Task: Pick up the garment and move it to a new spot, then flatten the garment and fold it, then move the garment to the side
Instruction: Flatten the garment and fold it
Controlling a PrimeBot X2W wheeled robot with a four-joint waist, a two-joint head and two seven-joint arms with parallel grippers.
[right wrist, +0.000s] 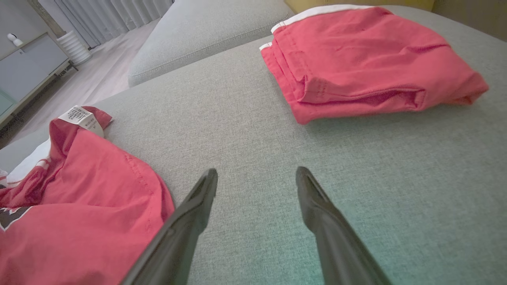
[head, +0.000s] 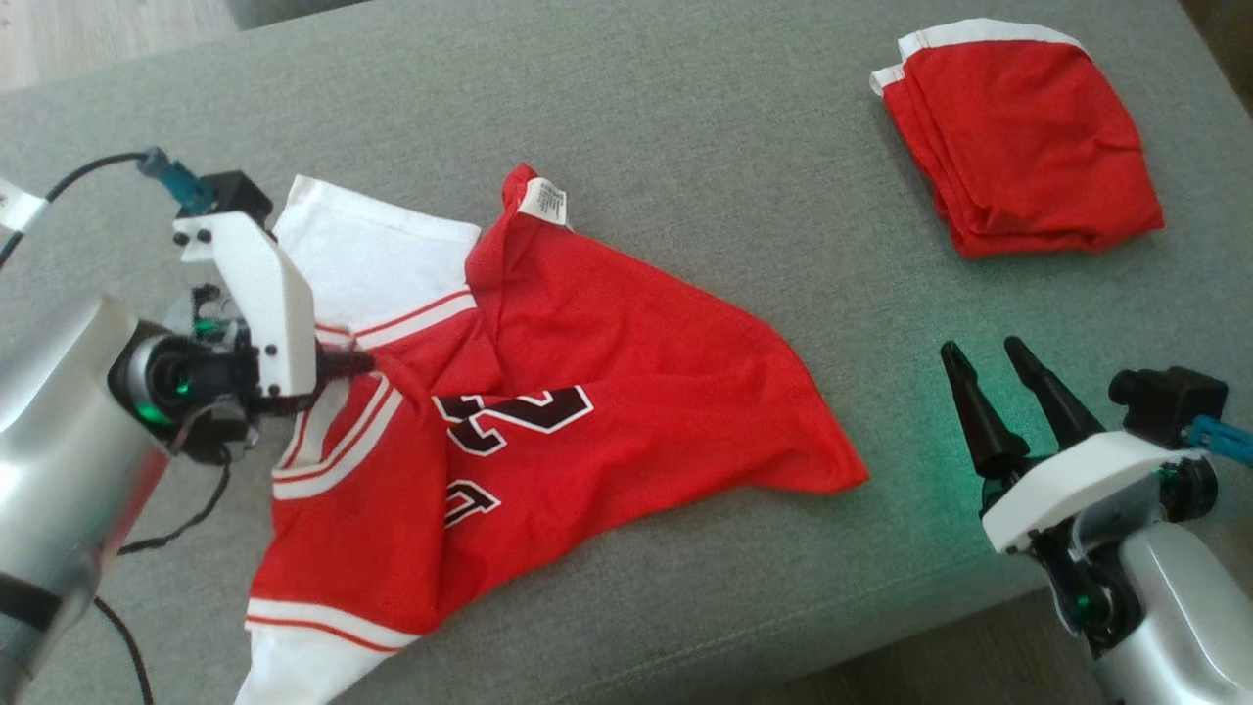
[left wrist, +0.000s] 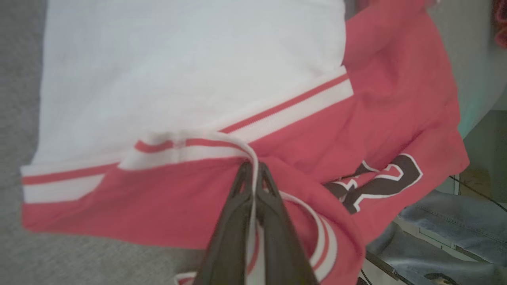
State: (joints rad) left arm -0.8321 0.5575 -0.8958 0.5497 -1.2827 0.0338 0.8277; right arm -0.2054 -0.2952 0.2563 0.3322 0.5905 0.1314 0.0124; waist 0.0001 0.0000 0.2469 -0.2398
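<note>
The garment (head: 607, 362) is a red jersey with white sleeves, striped trim and dark numbers, lying crumpled on the grey cushion. My left gripper (head: 364, 362) comes in from the left and is shut on the garment's white-and-red striped neckline. In the left wrist view the two dark fingers (left wrist: 277, 221) pinch that trim edge of the garment (left wrist: 372, 130) between them. My right gripper (head: 989, 377) hovers open at the lower right, off the jersey's right corner. The right wrist view has its fingers (right wrist: 317, 206) spread over bare cushion, with the garment (right wrist: 79, 190) at the left.
A folded red garment with white trim (head: 1018, 137) lies at the back right, also seen as a red bundle (right wrist: 368, 59) ahead of the right gripper. The grey cushion (head: 734, 117) ends at its front edge (head: 744, 646). Black cables (head: 147, 539) trail beside the left arm.
</note>
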